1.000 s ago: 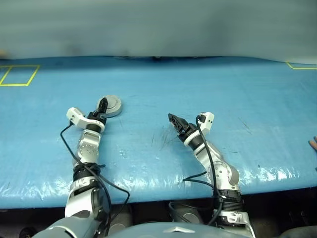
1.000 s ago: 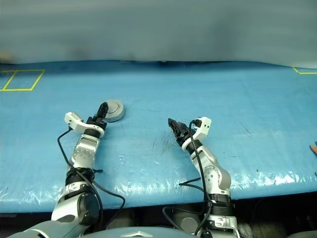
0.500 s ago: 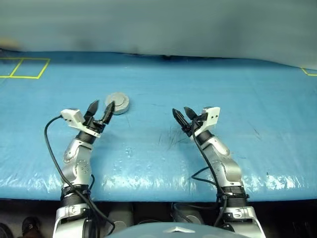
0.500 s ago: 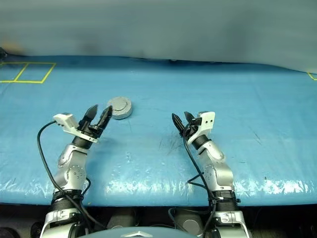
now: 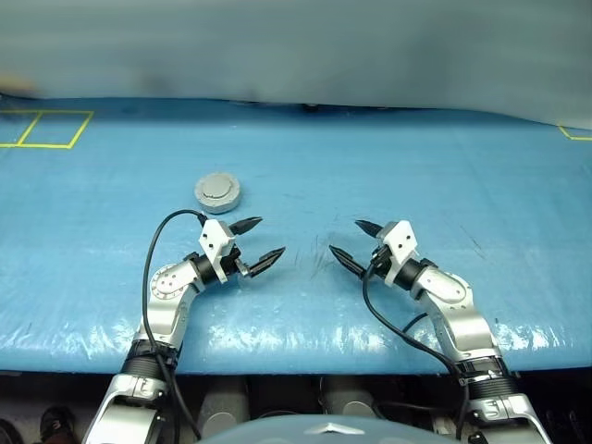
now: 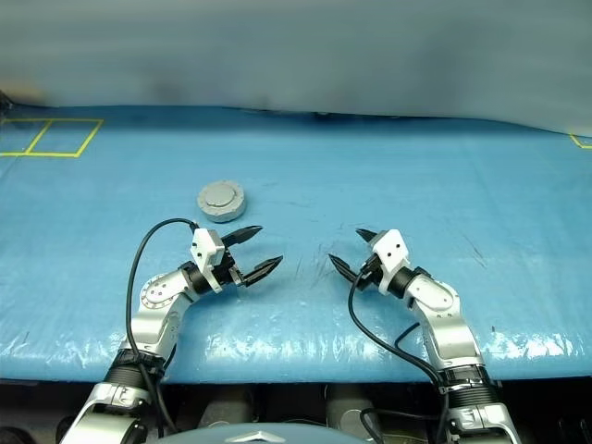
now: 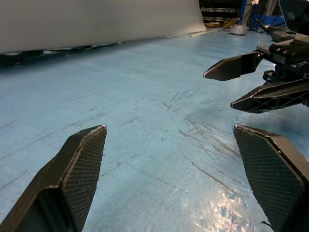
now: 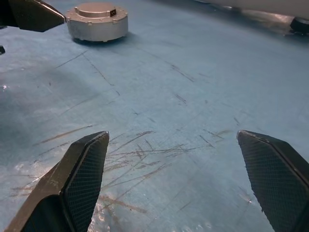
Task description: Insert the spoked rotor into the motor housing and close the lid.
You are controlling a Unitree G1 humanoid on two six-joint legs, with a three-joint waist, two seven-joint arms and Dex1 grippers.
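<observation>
On the far left of the blue table (image 5: 481,176), yellow tape squares (image 5: 44,129) are seen. A little right of them, and farther away than both arms, the closed motor (image 5: 217,191) is found: a short round grey metal puck. The lid (image 8: 96,9) is already seated flat on top of the motor housing (image 8: 94,30). A raised round middle and small bumps around the edge can be made out on the lid. The spoked rotor cannot be seen; it is judged to be shut inside, but that cannot be told for sure.

Just near of the motor, the left gripper (image 5: 258,241) is held low over the table, pointing to the right. Its two black fingers are spread wide apart and nothing is held between them. To the right, the right gripper (image 5: 356,243) is pointed back to the left, so the two grippers face each other with a bare gap between them. Its fingers are spread wide too, and nothing is held. Neither gripper is touching the motor.

The job is judged to be at its end, with the lid closed. Little more is called for, perhaps only that the arms be kept away from the motor.

The table top is a smooth, slightly shiny blue sheet, marked with thin dark scratches (image 8: 140,159) between the grippers. The finger pads (image 7: 79,174) are black, pointed and covered in a fine bumpy grid.
</observation>
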